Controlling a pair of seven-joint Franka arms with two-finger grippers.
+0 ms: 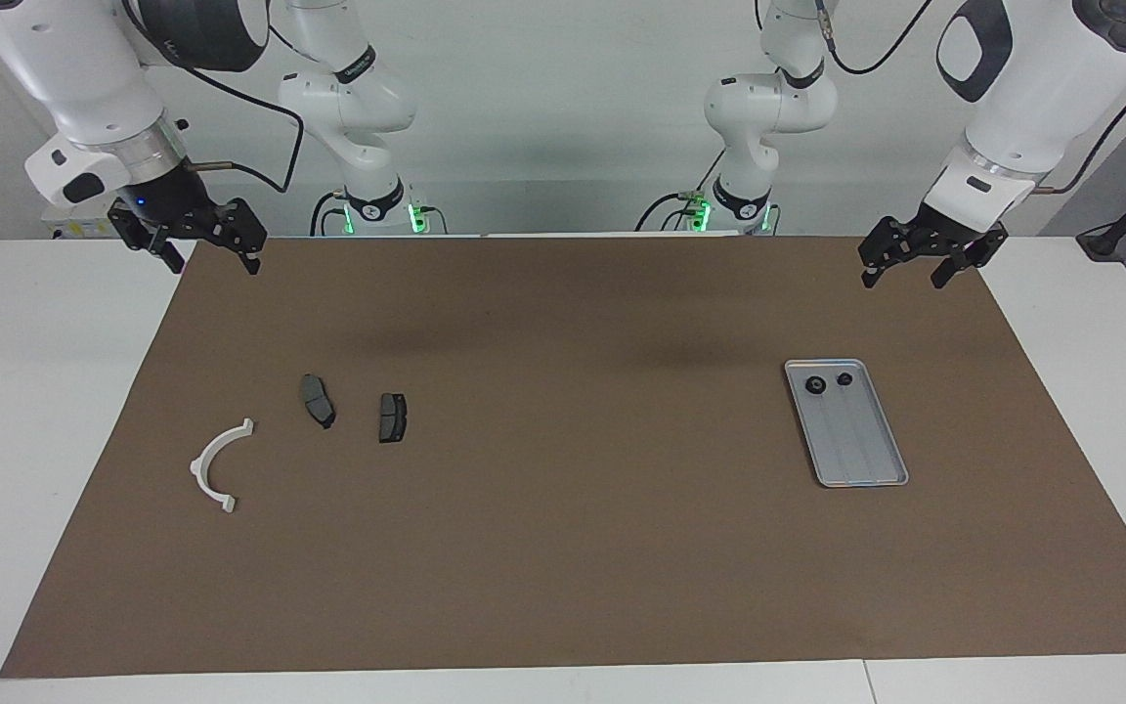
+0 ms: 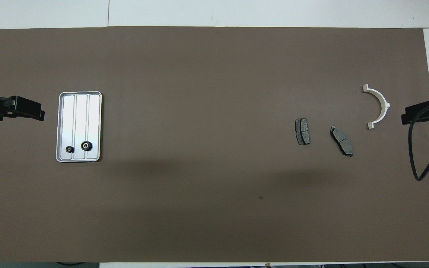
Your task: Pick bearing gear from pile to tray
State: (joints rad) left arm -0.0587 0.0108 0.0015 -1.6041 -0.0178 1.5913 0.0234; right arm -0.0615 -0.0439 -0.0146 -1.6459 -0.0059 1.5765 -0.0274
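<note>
The silver tray point(image 1: 861, 445) point(image 2: 80, 111) lies on the brown mat toward the left arm's end. Two small black bearing gears point(image 1: 816, 386) point(image 2: 86, 145) sit side by side in the tray's end nearer to the robots. The pile at the right arm's end is a white curved bracket point(image 1: 216, 464) point(image 2: 380, 106) and two dark grey pads point(image 1: 318, 400) point(image 2: 302, 131). My left gripper point(image 1: 902, 277) hangs open and empty above the mat's edge, off the tray. My right gripper point(image 1: 214, 264) waits open and empty above the mat's edge.
The brown mat point(image 1: 573, 538) covers most of the white table. A black cable point(image 2: 417, 163) loops down from the right arm over the mat's edge near the bracket.
</note>
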